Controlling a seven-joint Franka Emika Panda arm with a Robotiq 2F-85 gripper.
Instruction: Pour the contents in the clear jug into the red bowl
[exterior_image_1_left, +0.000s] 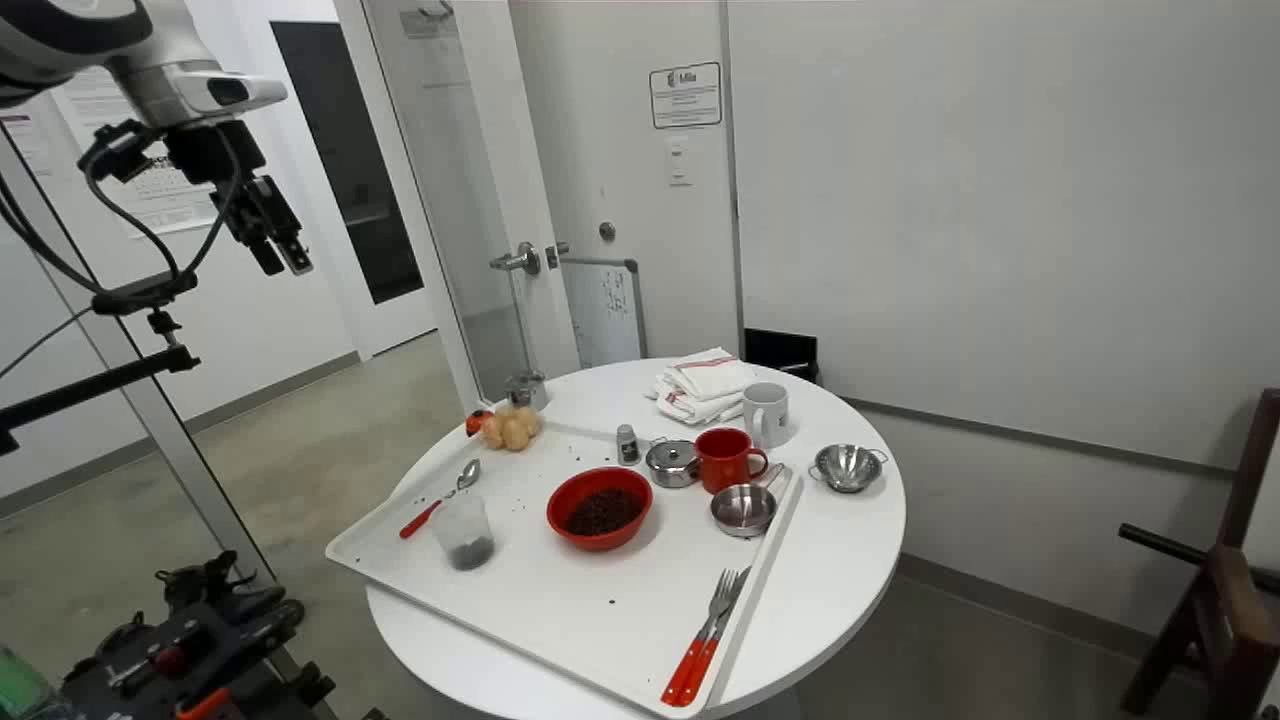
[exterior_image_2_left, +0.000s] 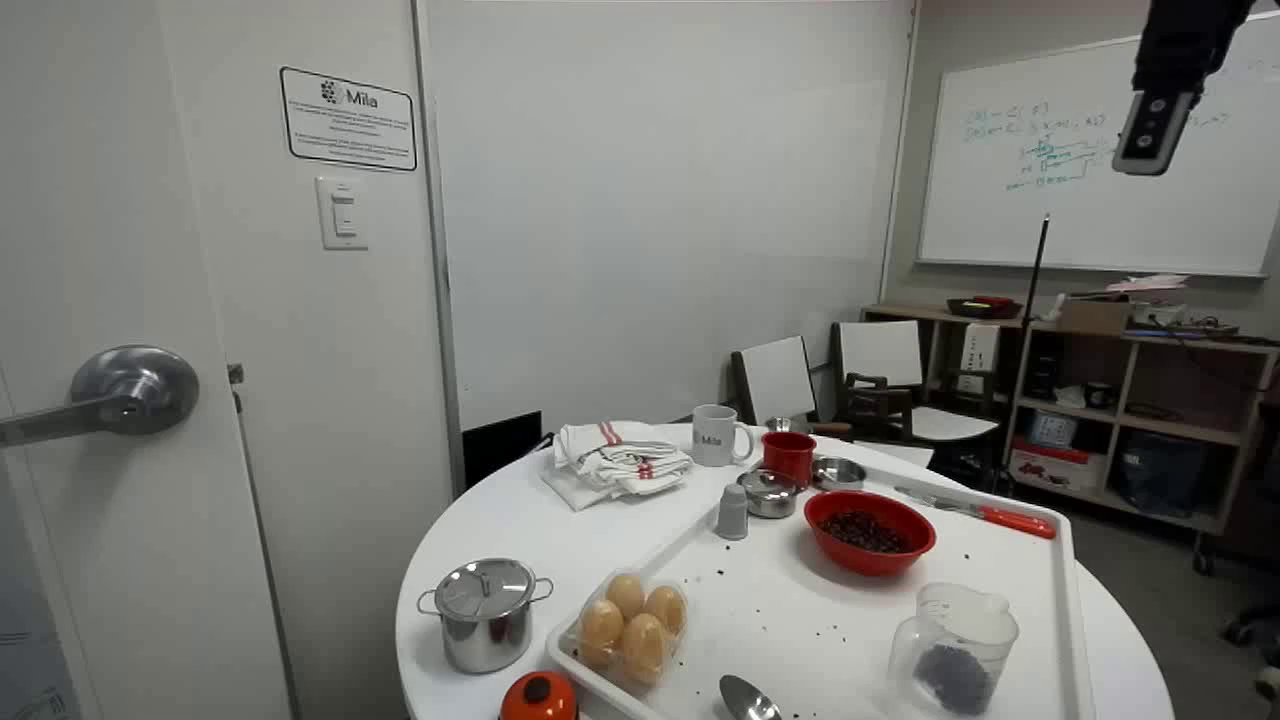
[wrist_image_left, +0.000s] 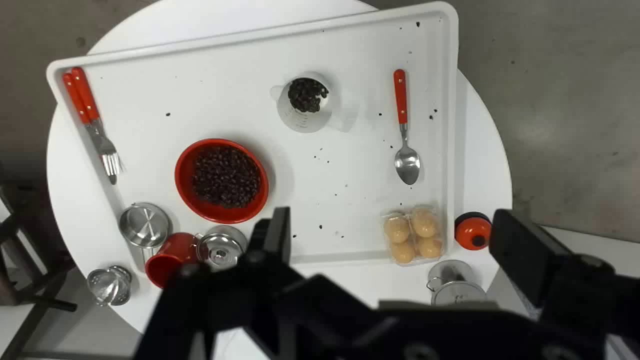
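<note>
Upright on the white tray stands the clear jug, with dark beans lying at its bottom. Its handle points toward the spoon in the wrist view. The red bowl sits a short way off on the same tray and holds many dark beans. High above the table and off to its side, my gripper hangs with its fingers spread wide and nothing between them. Only one finger shows at the top right of an exterior view.
On the tray are a spoon, a fork and knife, and packed eggs. A red mug, metal pots and a small grey shaker cluster beyond the bowl. Folded towels and a grey mug stand behind.
</note>
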